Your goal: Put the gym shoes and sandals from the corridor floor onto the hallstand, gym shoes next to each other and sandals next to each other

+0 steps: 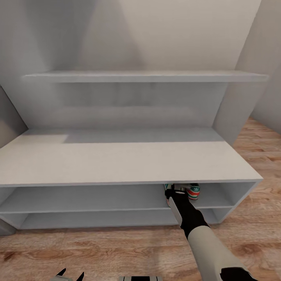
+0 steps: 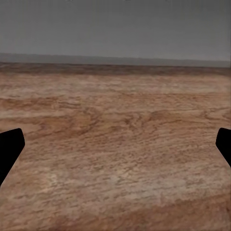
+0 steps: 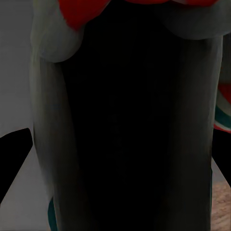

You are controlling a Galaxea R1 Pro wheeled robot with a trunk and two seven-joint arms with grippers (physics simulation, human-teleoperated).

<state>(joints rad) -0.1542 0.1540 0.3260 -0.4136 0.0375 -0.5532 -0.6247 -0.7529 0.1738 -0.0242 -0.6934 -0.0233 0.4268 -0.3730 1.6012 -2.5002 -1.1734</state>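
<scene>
The pale grey hallstand [image 1: 128, 162] faces me, its flat top bare. My right arm reaches into the upper of its two low compartments, where my right gripper [image 1: 172, 194] stands open over a gym shoe [image 3: 120, 120]. That shoe's cream rim and dark inside lie right before the fingers [image 3: 14, 159]. The other gym shoe [image 1: 193, 192], with its red-orange tongue label, sits on the same shelf just right of the gripper, and its stripes [image 3: 224, 113] show beside the first. My left gripper [image 1: 70, 275] hangs open low over the corridor floor [image 2: 115, 144]. The sandals are out of view.
One shelf rises above the hallstand's top against the pale wall. Wood-plank floor [image 1: 97, 249] runs in front of the unit and along its right side. The lower compartment [image 1: 97, 220] holds nothing that I can see.
</scene>
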